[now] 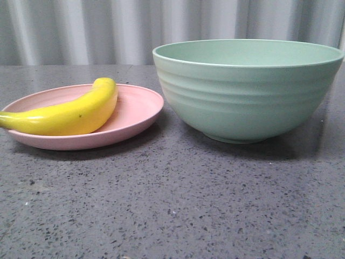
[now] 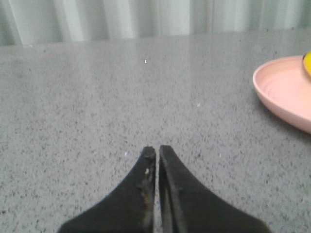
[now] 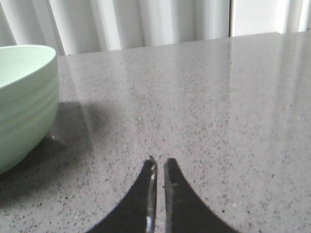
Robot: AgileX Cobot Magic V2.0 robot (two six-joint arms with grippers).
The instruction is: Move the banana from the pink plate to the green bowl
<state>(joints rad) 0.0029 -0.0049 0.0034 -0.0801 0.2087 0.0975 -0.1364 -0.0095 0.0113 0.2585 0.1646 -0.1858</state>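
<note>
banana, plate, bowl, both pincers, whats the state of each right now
banana: lying on its side on the plate, not held
pink plate: flat on the table, holding the banana
green bowl: upright beside the plate, nothing seen inside
left pincer: shut, holding nothing, over bare table
right pincer: shut, holding nothing, near the bowl

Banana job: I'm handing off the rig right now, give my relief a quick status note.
Left gripper: shut, empty, low over bare table, the pink plate off to one side.
Right gripper: shut, empty, beside the green bowl.
Banana lies on the pink plate, left of the bowl in the front view.
Done: nothing.
Left: grasp the banana, lift it, release it in the bowl.
</note>
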